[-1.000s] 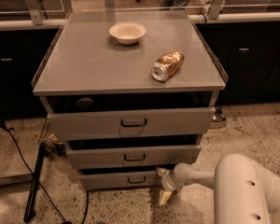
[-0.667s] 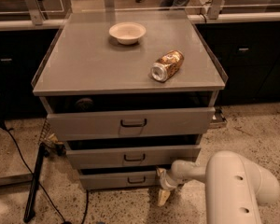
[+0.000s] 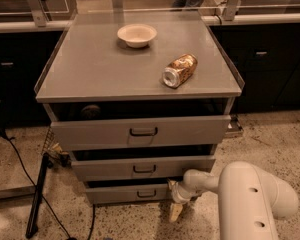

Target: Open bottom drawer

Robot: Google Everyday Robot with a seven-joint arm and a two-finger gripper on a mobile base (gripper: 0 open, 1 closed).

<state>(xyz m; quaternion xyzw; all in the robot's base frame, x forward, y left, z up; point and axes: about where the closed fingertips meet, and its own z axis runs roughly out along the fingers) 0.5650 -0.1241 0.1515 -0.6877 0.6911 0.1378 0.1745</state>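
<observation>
The gripper [image 3: 176,205] sits by the bottom drawer's [image 3: 115,195] right end, and its jaws are wide open. It should catch the handle [image 3: 146,193] centrally and pull straight out.

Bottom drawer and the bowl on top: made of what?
Bottom drawer: likely sheet metal, matte grey finish, flat crisp-edged front. Bowl: pale, matte; ceramic or plastic, can't tell. Gripper sits low at the drawer's right end.
</observation>
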